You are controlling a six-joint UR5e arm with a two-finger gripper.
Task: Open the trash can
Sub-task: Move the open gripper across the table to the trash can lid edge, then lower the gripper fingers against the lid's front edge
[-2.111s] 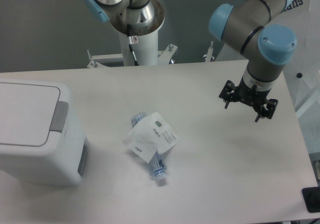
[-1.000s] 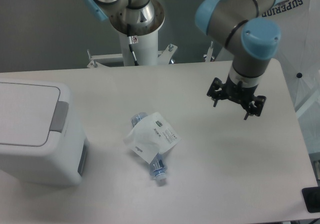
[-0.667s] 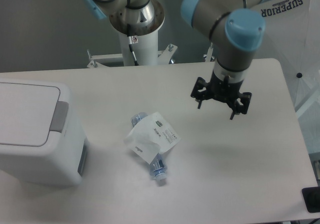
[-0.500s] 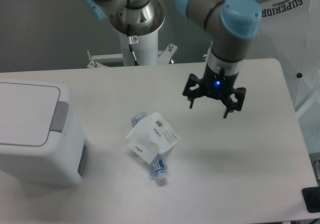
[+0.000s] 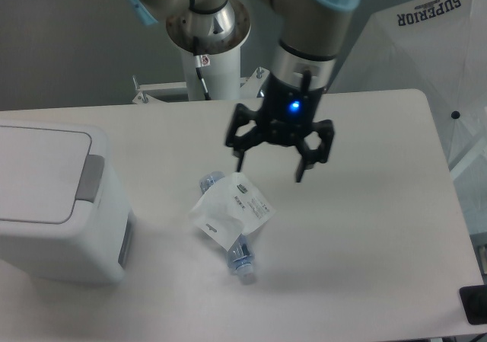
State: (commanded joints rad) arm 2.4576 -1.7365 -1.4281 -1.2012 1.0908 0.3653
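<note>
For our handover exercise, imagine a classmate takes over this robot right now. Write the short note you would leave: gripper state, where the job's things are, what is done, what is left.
Gripper: open, empty, hanging above the table near its middle, just up and right of the bottle.
Bin: at the table's left edge, lid flat and shut, grey tab on the edge facing the gripper.
Bottle: lying on its side between bin and gripper, not part of the job.
Done: nothing on the bin; it is untouched.
Left: carry the gripper left, past the bottle, to the tab and get the lid open.
</note>
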